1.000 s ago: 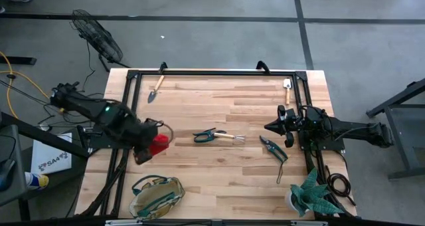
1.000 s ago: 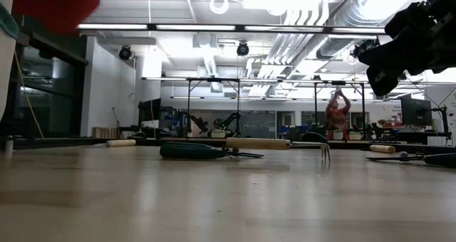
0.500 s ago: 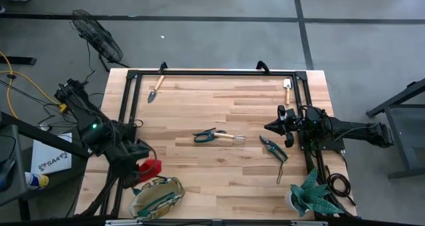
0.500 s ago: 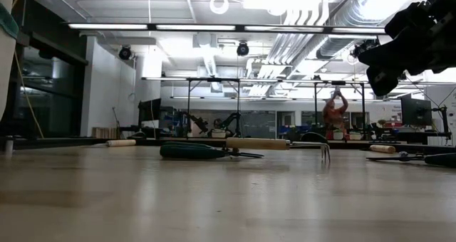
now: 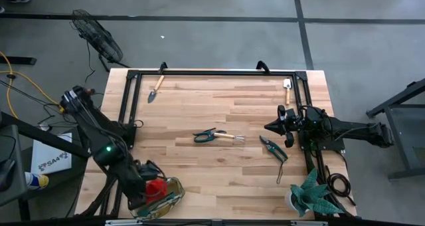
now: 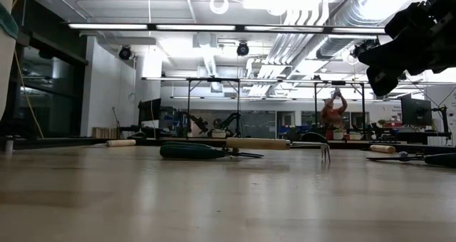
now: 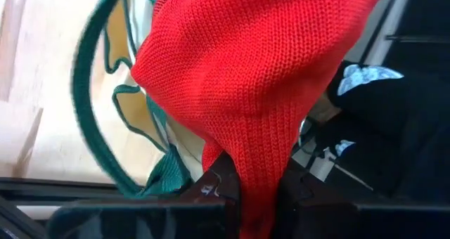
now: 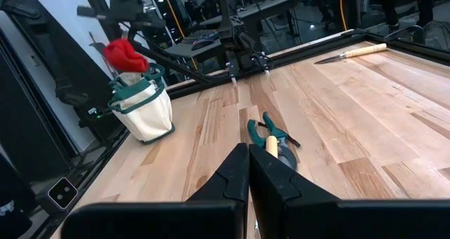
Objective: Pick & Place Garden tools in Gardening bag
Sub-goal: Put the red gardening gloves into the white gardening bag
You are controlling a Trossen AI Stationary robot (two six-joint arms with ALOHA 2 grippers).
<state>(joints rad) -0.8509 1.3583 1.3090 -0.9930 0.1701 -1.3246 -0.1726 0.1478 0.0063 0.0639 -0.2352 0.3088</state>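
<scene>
Garden tools are mostly still out on the table [image 5: 199, 159], so I judge the job barely begun. My left gripper [image 5: 150, 190] is clamped on the red glove [image 5: 156, 188], fingers nearly closed with the knit pinched between them, and I hold it right over the mouth of the gardening bag [image 5: 167, 193], which stands at the table's near left corner. In my left wrist view the red cloth [image 7: 260, 84] fills the frame, with the bag's green trim [image 7: 91, 119] just beneath it. From my right wrist view the glove [image 8: 125, 55] sits at the top of the bag [image 8: 143, 109], but I cannot tell whether it already rests inside or hangs just above the rim. It is not released yet, so nothing counts as placed.

Left to do: the green-handled shears [image 5: 207, 135] and the small wooden-handled rake [image 5: 230, 137] just beside them near the middle of the table; the dark pruners [image 5: 273, 149] toward the right edge; a trowel [image 5: 157, 88] at the far left corner; and a second trowel [image 5: 287, 88] at the far right corner. My right gripper [image 5: 268, 127] waits fully closed and empty near the right edge, close to the pruners. The potted plant [image 5: 312, 194] at the near right corner stays where it is.
</scene>
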